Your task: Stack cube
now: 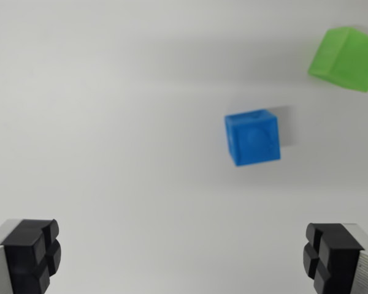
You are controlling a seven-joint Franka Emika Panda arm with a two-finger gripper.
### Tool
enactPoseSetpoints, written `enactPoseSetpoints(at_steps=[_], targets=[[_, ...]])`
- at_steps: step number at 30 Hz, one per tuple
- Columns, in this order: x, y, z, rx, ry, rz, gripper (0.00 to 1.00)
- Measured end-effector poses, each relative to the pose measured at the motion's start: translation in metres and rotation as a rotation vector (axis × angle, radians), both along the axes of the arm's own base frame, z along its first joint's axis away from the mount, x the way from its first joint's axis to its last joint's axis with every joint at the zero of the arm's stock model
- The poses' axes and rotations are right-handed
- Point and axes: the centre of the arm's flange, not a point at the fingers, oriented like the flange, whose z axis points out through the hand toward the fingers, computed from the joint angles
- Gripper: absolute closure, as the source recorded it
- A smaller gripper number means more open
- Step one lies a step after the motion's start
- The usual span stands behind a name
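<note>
A: Where's the blue cube [252, 137]?

B: A little right of the middle of the wrist view, sitting on the white counter [110, 122]. It's turned slightly, so its edges don't run square to the picture. There's a round raised or sunken mark on its face, too blurred to say which. A soft shadow falls along its right side.

A: And the green cube [346, 59]?

B: Up in the wrist view's right corner, above and to the right of the blue one. The two are apart, not touching. The green one is tilted in the view too, and its right edge is cut off by the picture. The whole picture is a bit soft.

A: What about the claw [184, 260]?

B: Its two black pads show at the bottom corners, one pad [32, 254] at the wrist view's left and the other at the right. They stand wide apart with nothing between them but bare counter. Both cubes lie above the pads in the picture, neither one touched.
</note>
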Motion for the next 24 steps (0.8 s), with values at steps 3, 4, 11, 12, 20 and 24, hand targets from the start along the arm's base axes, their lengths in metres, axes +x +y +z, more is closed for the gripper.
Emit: enactPoseSetpoints(at_steps=[3,4,11,12,20,24], targets=[[0.0,0.0,0.0,0.0,0.0,0.0,0.0],[0.0,0.0,0.0,0.0,0.0,0.0,0.0],[0.0,0.0,0.0,0.0,0.0,0.0,0.0],[0.0,0.0,-0.0001,0.0,0.0,0.0,0.0],[-0.0007,-0.0018,-0.0037,0.0,0.003,0.004,0.0],[-0.0014,-0.0044,-0.0086,0.0,0.004,0.009,0.0]])
